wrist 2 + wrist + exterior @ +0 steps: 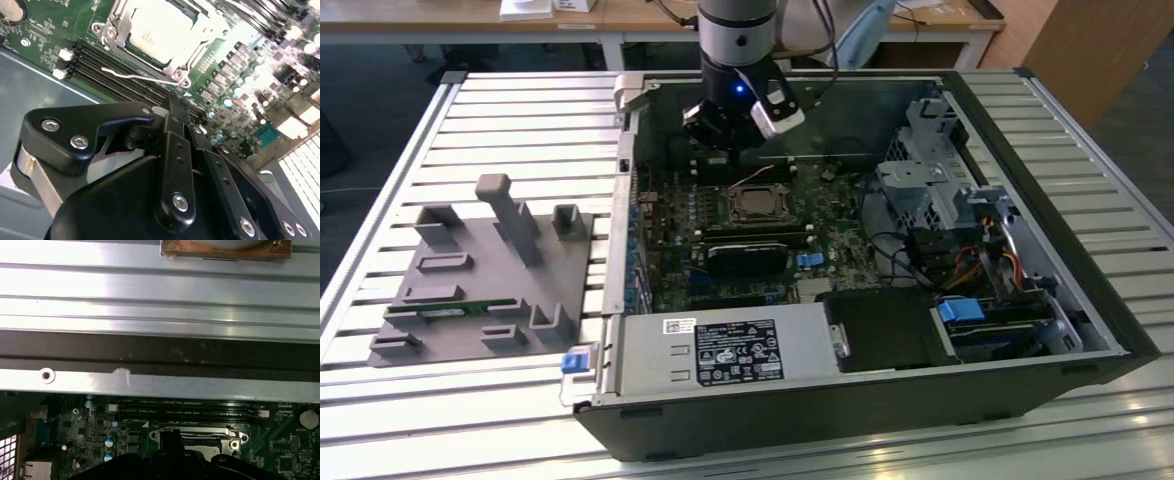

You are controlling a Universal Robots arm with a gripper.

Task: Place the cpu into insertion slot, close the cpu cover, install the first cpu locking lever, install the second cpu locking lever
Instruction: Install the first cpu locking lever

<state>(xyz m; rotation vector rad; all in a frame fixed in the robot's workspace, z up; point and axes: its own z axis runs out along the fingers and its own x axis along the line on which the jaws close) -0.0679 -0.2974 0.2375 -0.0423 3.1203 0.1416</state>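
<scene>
The cpu (159,27) lies with its pale metal top up in the insertion slot (758,206) on the green motherboard. The silver cpu cover (170,64) is down around it, so the chip shows through the window. A thin wire locking lever (135,76) runs along the socket's side by the memory slots; I cannot tell if it is latched. My gripper (178,100) hangs shut and empty just above that lever, beside the socket. In the exterior view the gripper (718,148) is inside the case, behind the socket. The first wrist view has the gripper (170,436) in front of the socket (200,437).
The open computer case (1107,330) lies on a slatted metal table (520,100). A power supply (720,352) sits at the case's front, drive bays and cables (947,200) at the exterior view's right. A grey parts fixture (480,280) stands at the exterior view's left. The case wall (160,385) is close behind the gripper.
</scene>
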